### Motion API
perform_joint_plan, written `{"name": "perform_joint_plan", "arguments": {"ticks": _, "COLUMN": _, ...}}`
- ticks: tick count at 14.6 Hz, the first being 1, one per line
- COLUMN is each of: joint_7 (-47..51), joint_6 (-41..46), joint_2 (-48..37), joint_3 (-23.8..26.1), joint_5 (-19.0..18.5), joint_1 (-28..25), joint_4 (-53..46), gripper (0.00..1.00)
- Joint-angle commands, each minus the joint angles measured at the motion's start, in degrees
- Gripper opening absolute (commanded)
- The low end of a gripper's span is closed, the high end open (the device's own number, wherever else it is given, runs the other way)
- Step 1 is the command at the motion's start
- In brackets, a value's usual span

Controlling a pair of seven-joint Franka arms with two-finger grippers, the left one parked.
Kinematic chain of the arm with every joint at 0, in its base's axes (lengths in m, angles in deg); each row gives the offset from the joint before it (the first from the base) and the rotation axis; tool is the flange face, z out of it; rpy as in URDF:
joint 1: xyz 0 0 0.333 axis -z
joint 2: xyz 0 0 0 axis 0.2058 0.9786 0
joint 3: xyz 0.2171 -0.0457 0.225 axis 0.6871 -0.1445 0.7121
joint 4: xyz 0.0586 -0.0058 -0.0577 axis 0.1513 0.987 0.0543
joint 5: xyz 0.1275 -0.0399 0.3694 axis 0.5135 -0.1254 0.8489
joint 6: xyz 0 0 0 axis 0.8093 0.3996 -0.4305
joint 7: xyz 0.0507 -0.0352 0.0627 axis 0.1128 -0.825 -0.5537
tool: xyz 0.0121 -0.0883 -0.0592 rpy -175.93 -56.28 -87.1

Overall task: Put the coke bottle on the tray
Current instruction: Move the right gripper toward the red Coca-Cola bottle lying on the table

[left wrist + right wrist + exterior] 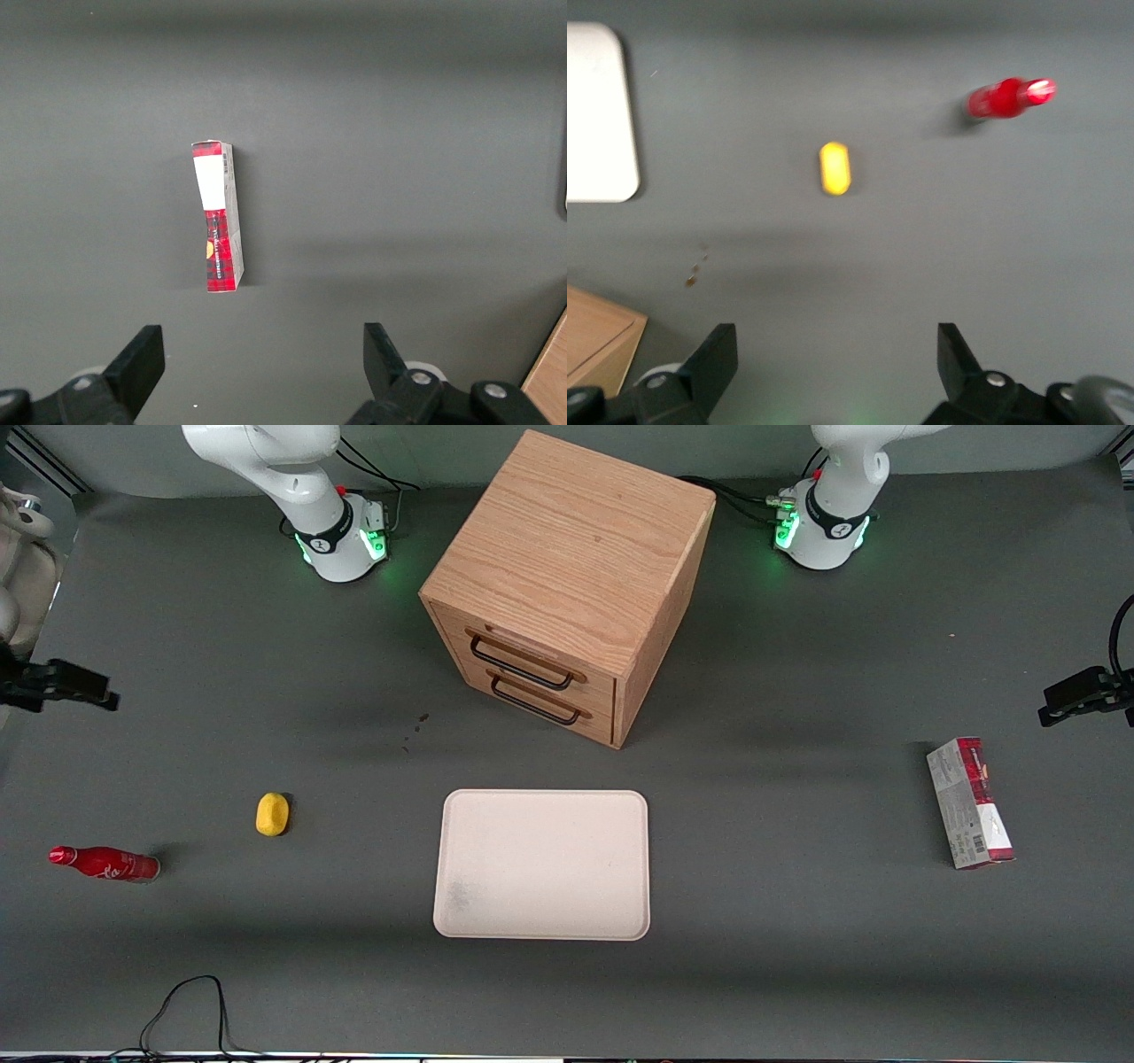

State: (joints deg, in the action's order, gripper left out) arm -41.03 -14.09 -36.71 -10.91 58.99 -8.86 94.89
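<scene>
- The bottle (104, 864) stands upright on the grey table (266, 957) toward the working arm's end, red cap pointing up; nothing touches it.
- In the right wrist view the bottle (1007, 96) shows as a blurred red shape, well apart from the tray's corner (598, 115); the yellow lump (834, 168) sits between them.
- The tray (542, 864) rests flat at mid-table — cream, rounded at the corners, faintly smudged, with nothing on it; it lies nearer the front camera than the cabinet (567, 584).
- The yellow lump (273, 814) sits between bottle and tray, closer to the bottle and a little farther from the camera than it.
- The gripper (837, 372) hangs above the table, touching nothing; its two fingers (713, 363) stand wide apart, bare table between them; in the front view its dark body (62, 685) shows at the frame's edge, at the working arm's end.
- The cabinet — oak, two drawers with dark wire handles — stands turned at an angle; a few small brown specks (416, 726) mark the table in front of it.
- A red-and-grey carton (970, 803) lies toward the parked arm's end, well apart from everything else; the left wrist view shows the same carton (219, 217) alone on the table.
</scene>
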Motion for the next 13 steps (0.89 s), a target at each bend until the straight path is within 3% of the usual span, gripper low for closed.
{"name": "perform_joint_plan", "arguments": {"ticks": 1, "joint_7": -5.5, "joint_6": 1.1, "joint_2": 9.6, "joint_3": -0.4, "joint_5": 0.3, "joint_1": 5.0, "joint_4": -12.1, "gripper": 1.00}}
{"name": "perform_joint_plan", "arguments": {"ticks": 7, "joint_7": -17.3, "joint_6": 1.0, "joint_2": 25.8, "joint_3": 0.4, "joint_5": 4.1, "joint_1": 17.0, "joint_4": -30.7, "gripper": 1.00}}
{"name": "perform_joint_plan", "arguments": {"ticks": 13, "joint_7": -19.1, "joint_6": -1.2, "joint_2": 28.5, "joint_3": 0.4, "joint_5": 4.2, "joint_1": 18.5, "joint_4": -30.8, "gripper": 1.00}}
